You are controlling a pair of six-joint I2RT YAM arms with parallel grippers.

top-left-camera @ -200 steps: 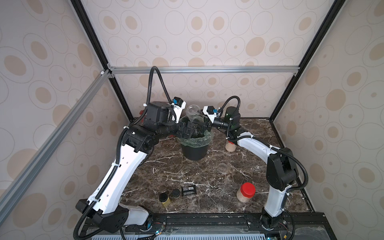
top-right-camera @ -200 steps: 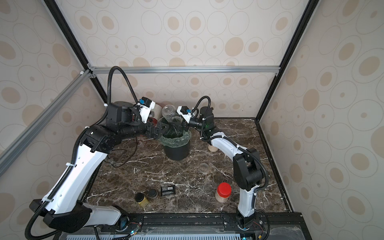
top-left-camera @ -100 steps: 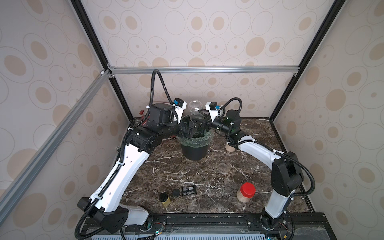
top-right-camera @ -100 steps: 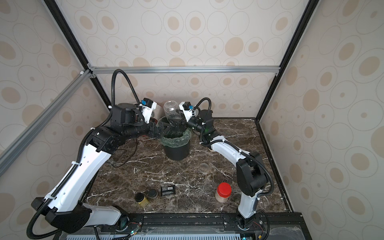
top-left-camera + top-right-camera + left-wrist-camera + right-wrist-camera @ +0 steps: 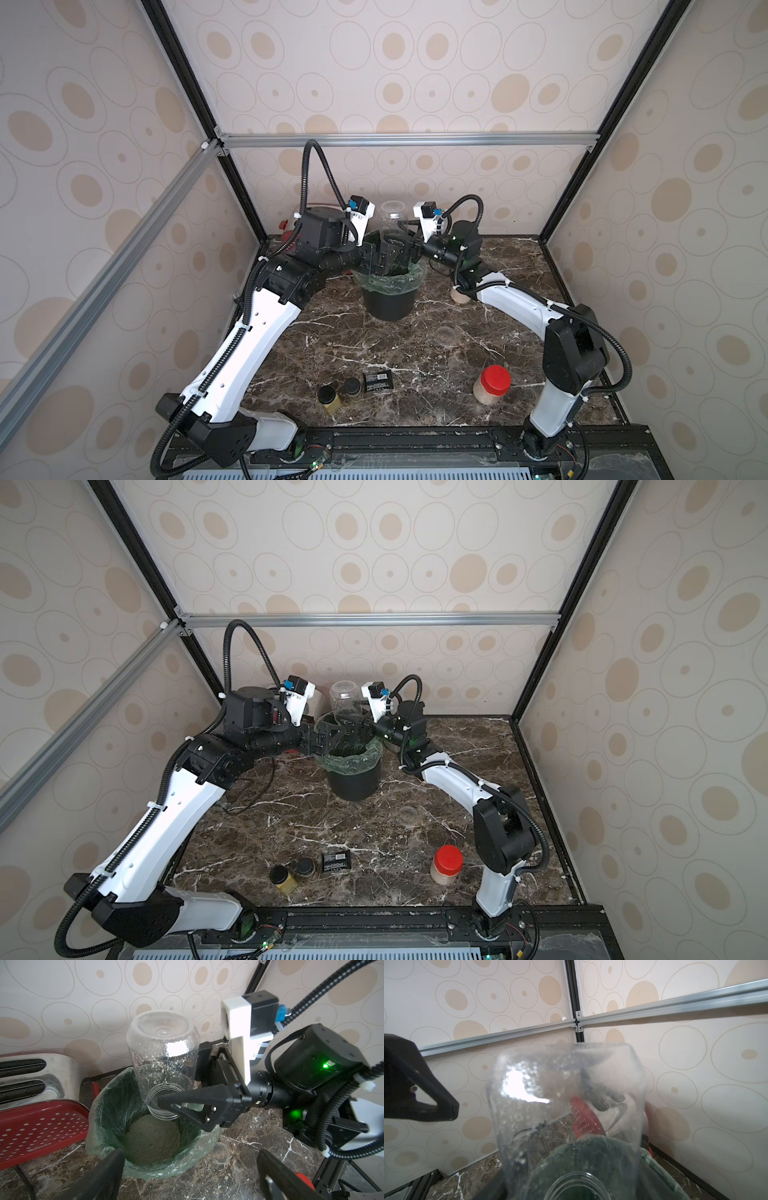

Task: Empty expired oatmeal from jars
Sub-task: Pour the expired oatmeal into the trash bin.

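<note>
A clear jar (image 5: 392,216) (image 5: 344,698) hangs mouth-down over the black bin (image 5: 390,303) (image 5: 355,781), with my right gripper (image 5: 400,248) (image 5: 579,1187) shut on its neck. Only specks of oatmeal cling to the jar (image 5: 164,1059) walls, and a pale oatmeal heap (image 5: 153,1140) lies in the green liner. My left gripper (image 5: 377,261) (image 5: 190,1159) stands open at the bin's near-left rim, holding nothing. A red-lidded jar (image 5: 492,384) (image 5: 447,864) of oatmeal stands at the front right. Another jar (image 5: 459,295) shows partly behind my right arm.
A clear round lid (image 5: 446,334) (image 5: 221,1150) lies on the marble right of the bin. Two black-lidded spice jars (image 5: 328,397) (image 5: 353,386) and a black packet (image 5: 378,381) sit at the front. A toaster (image 5: 31,1076) with a red, white-dotted side fills the back left corner.
The right arm has raised the jar a little and turned it more fully mouth-down over the bin. The left wrist has kept about the same height and its gripper stays open.
</note>
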